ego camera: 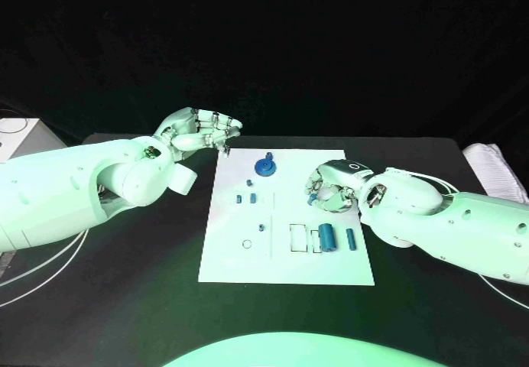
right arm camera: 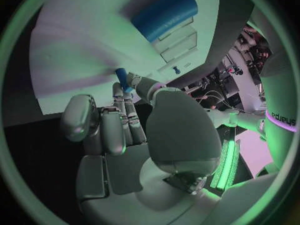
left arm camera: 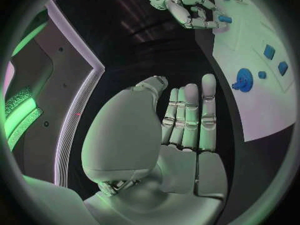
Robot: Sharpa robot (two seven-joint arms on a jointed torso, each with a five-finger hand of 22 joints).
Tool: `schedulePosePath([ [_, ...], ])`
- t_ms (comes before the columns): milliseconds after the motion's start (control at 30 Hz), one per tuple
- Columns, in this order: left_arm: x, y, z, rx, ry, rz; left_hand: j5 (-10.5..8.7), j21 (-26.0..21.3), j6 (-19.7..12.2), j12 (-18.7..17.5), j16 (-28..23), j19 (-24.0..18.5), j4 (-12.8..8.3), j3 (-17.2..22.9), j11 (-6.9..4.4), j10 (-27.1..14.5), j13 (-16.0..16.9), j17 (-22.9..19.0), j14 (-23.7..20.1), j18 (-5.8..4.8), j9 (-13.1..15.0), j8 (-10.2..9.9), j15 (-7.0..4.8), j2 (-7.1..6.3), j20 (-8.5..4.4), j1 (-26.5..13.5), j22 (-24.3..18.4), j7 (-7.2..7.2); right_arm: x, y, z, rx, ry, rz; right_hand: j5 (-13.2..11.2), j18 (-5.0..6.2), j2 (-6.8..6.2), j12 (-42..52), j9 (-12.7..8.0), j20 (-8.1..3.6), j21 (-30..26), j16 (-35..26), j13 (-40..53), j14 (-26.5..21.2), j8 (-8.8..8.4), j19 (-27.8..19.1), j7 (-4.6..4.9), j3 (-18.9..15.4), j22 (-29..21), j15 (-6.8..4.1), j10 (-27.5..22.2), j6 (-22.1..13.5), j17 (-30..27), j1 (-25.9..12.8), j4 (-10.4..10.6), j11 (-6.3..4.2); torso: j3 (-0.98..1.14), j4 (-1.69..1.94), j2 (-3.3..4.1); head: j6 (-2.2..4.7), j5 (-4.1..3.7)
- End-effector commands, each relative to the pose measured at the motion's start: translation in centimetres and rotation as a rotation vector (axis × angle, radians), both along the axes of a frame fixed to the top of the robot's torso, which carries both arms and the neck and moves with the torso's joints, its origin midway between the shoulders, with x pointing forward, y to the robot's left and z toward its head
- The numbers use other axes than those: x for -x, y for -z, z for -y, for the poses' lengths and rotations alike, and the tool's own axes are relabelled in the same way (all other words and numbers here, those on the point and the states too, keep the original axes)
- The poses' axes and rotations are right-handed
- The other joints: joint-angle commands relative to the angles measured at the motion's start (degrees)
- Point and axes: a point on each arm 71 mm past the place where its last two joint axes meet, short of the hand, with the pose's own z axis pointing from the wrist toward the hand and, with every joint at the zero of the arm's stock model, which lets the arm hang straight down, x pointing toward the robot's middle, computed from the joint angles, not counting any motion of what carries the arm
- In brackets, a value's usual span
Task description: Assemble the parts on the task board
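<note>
The white task board (ego camera: 287, 264) lies mid-table. On it are a round blue part (ego camera: 266, 165), two small blue blocks (ego camera: 245, 198), a thick blue cylinder (ego camera: 329, 236) and a thin blue rod (ego camera: 351, 238). My right hand (ego camera: 331, 188) hovers over the board's right side and pinches a small blue peg (right arm camera: 122, 79) at its fingertips; the left wrist view shows this right hand (left arm camera: 187, 7) and the peg (left arm camera: 225, 19) too. My left hand (ego camera: 201, 130) is off the board's far left corner, and in its wrist view its fingers (left arm camera: 190, 117) lie straight and hold nothing.
Outlined rectangular slots (ego camera: 299, 237) and a small ring (ego camera: 248, 244) mark the board's near half. A white box (ego camera: 27, 141) stands at the far left of the table. A white cloth (ego camera: 491, 164) lies at the right edge.
</note>
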Motion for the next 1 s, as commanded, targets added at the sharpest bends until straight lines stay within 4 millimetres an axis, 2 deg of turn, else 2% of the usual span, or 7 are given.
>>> schedulePosePath([
  [33, 0.1, -0.1, 0.3, 0.008, 0.021, 0.004, -0.19, -0.21, -0.36, -0.25, -0.34, -0.07, 0.32, -0.11, -0.03, -0.4, 0.06, 0.07, -0.06, 0.72, 0.07, 0.35, 0.43, -0.52, 0.25, -0.02, -0.09, -0.09, 0.1, 0.4, -0.1, 0.037, -0.014, -0.011, -0.51, -1.04, 0.18, -0.37, 0.13, -0.1, 0.26, 0.22, -0.08, 1.76, 0.44, 0.4, -0.14, 0.62, 0.17, -0.55, 0.54, 0.49, 0.12, -0.67, 0.01, 0.11, 0.01, 0.01, 0.02, 0.01, 0.04],
  [200, 0.1, -0.1, 0.2, 0.009, 0.021, 0.003, -0.19, -0.21, -0.36, -0.25, -0.34, -0.07, 0.32, -0.11, -0.03, -0.4, 0.06, 0.07, -0.06, 0.72, 0.07, 0.35, 0.43, -0.52, 0.25, -0.02, -0.09, -0.09, 0.1, 0.5, -0.2, 0.041, -0.014, -0.011, -0.58, -1.04, 0.26, -0.47, 0.17, -0.13, 0.26, 0.26, -0.09, 1.77, 0.5, 0.4, -0.18, 0.91, 0.19, -0.58, 0.63, 0.63, 0.18, -0.64, 0.0, 0.08, 0.02, 0.01, 0.05, -0.02, 0.05],
  [367, 0.1, -0.1, 0.2, 0.01, 0.021, 0.002, -0.17, -0.23, -0.34, -0.21, -0.34, -0.08, 0.32, -0.08, -0.04, -0.35, 0.1, 0.13, -0.06, 0.74, 0.12, 0.41, 0.42, -0.42, 0.25, 0.0, -0.08, -0.09, 0.0, 0.6, -0.3, 0.038, -0.008, -0.001, -0.71, -1.05, 0.88, -0.86, 0.44, -0.24, 0.28, 0.3, -0.08, 1.78, 0.91, 0.42, -0.28, 2.2, 0.32, -0.7, 1.2, 1.36, 0.24, -0.47, -0.02, -0.03, 0.01, 0.06, 0.03, -0.06, 0.0],
  [433, 0.1, -0.1, 0.2, 0.01, 0.02, 0.001, -0.17, -0.23, -0.34, -0.21, -0.34, -0.08, 0.32, -0.08, -0.04, -0.35, 0.1, 0.13, -0.06, 0.74, 0.12, 0.41, 0.42, -0.42, 0.25, 0.0, -0.08, -0.09, 0.0, 0.5, -0.3, 0.025, -0.005, 0.012, -2.73, -1.08, 1.87, -0.83, 0.77, -0.44, 0.48, 0.34, 0.04, 1.8, 1.39, 0.52, -0.5, 3.66, 0.62, -0.97, 2.49, 2.08, 0.32, -0.02, -0.18, -0.37, 0.02, 0.06, 0.02, -0.1, 0.01],
  [667, 0.1, -0.1, 0.2, 0.011, 0.02, 0.0, -0.17, -0.23, -0.34, -0.21, -0.34, -0.08, 0.32, -0.08, -0.04, -0.35, 0.1, 0.13, -0.06, 0.74, 0.12, 0.41, 0.42, -0.42, 0.25, 0.0, -0.08, -0.09, 0.0, -0.1, -0.2, -0.052, 0.019, 0.076, -2.83, -1.46, 3.93, -0.18, 2.57, -1.42, 2.23, 0.52, 0.78, 1.94, 3.76, 1.34, -1.48, 5.21, 2.71, -2.12, 7.21, 4.91, 0.69, 0.19, -0.59, -1.77, 0.02, -0.01, -0.03, -0.16, 0.0],
  [800, 0.0, -0.1, 0.2, 0.012, 0.019, -0.001, -0.16, -0.25, -0.35, -0.19, -0.36, -0.08, 0.36, -0.05, -0.04, -0.34, 0.13, 0.19, -0.07, 0.75, 0.17, 0.47, 0.42, -0.31, 0.26, -0.02, -0.08, -0.09, 0.2, -0.6, 0.1, -0.102, 0.038, 0.106, -2.89, -1.77, 4.33, -0.32, 3.63, -1.83, 3.49, 0.58, 1.09, 2.01, 4.68, 1.9, -1.77, 5.6, 4.12, -2.51, 8.73, 5.24, 0.83, 0.15, -0.99, -2.21, 0.02, -0.03, -0.13, -0.17, -0.02],
  [1000, -0.2, 0.0, 0.2, 0.018, 0.015, -0.006, -0.15, -0.26, -0.35, -0.19, -0.36, -0.09, 0.35, -0.04, -0.04, -0.35, 0.15, 0.22, -0.07, 0.75, 0.19, 0.49, 0.41, -0.27, 0.26, -0.01, -0.08, -0.09, 0.7, -2.4, 0.5, -0.159, 0.046, 0.125, -2.86, -1.81, 4.24, -0.48, 3.98, -1.94, 3.64, 0.63, 1.18, 2.04, 4.93, 1.98, -1.78, 5.72, 4.32, -2.59, 9.04, 5.21, 0.93, 0.12, -1.22, -2.28, -0.04, -0.05, -0.21, 0.03, -0.05],
])
